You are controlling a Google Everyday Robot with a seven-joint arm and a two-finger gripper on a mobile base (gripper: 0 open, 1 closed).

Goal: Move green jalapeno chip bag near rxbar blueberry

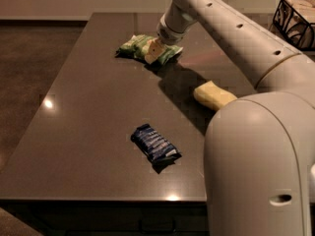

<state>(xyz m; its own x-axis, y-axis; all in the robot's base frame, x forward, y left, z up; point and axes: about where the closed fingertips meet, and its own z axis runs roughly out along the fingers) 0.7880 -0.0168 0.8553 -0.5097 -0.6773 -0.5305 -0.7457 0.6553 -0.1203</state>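
The green jalapeno chip bag (138,46) lies at the far middle of the dark table (83,127). My gripper (154,51) is right on top of the bag's middle, reaching down from the white arm that comes in from the right. The rxbar blueberry (155,144), a dark-blue wrapped bar, lies near the table's front, well apart from the bag.
A pale yellow sponge (213,95) lies at the right side of the table, partly behind my arm's big white body (256,171). A dark wire basket (295,18) stands at the far right. The table's front edge runs just below the blue bar.
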